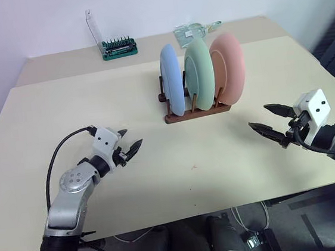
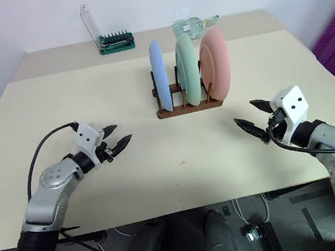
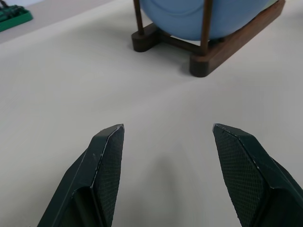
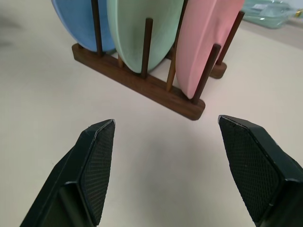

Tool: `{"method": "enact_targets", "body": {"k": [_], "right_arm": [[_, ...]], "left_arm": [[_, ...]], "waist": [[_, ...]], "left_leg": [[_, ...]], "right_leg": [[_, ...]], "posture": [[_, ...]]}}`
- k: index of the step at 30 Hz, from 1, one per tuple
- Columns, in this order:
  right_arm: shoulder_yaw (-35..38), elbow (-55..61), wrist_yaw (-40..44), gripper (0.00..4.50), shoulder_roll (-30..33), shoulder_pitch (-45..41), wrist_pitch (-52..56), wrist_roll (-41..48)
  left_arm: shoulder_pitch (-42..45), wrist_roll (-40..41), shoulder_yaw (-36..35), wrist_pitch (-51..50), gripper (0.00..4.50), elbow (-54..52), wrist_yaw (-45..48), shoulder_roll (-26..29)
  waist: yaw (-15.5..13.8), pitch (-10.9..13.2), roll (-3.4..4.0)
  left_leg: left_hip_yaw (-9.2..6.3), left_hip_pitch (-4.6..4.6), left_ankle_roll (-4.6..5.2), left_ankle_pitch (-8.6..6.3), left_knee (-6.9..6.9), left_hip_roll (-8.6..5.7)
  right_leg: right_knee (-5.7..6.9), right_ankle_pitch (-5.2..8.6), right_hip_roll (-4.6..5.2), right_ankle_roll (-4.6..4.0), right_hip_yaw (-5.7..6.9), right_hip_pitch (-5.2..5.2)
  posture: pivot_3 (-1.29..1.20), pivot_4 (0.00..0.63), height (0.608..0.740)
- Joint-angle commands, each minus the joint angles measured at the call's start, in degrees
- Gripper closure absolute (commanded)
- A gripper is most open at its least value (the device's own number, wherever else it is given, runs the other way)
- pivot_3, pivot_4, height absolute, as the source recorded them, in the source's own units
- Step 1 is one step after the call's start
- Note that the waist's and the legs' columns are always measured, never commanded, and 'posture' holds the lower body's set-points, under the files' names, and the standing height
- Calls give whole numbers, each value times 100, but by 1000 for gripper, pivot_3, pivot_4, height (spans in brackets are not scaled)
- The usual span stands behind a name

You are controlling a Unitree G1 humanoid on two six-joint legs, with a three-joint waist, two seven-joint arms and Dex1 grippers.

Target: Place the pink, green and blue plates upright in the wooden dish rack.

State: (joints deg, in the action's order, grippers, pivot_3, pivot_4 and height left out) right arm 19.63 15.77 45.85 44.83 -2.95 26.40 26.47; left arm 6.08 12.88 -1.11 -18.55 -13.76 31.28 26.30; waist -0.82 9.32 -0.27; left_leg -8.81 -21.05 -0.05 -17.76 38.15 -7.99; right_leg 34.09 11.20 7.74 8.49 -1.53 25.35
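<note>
The blue plate [image 1: 172, 80], the green plate [image 1: 200, 74] and the pink plate [image 1: 228, 68] stand upright side by side between the pegs of the dark wooden dish rack [image 1: 196, 113] at mid-table. My left gripper [image 1: 131, 141] hovers low over the table to the rack's front left, open and empty. To the rack's front right my right gripper [image 1: 270, 120] is also open with nothing in it, pointing toward the rack. In the right wrist view the rack [image 4: 142, 85] holds all three plates ahead of the fingers [image 4: 97, 163].
A green-based screwdriver bit holder [image 1: 118, 47] with a clear lid stands at the back left. A clear glass object [image 1: 192, 32] lies behind the plates. The table's right edge [image 1: 323, 64] runs close to my right arm.
</note>
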Motion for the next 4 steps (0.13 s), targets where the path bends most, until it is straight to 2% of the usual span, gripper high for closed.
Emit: {"method": "enact_targets", "body": {"k": [1,4], "right_arm": [[36,-67,76,963,6,-125,-210,6],[-50,-357,149,963,61,-410,-307,-40]], "left_arm": [[-88,-117,-113,131,1446,-262,-168,-2],[-89,-112,-119,118,1446,-336,-295,-89]], "waist": [[-1,0,0],[-7,0,0]], "left_leg": [[0,0,0,0,0,0],[1,0,0,0,2,-1]], "right_leg": [[-1,0,0,0,0,0],[0,0,1,0,0,-2]], "posture": [[0,150,740],[0,150,740]]}}
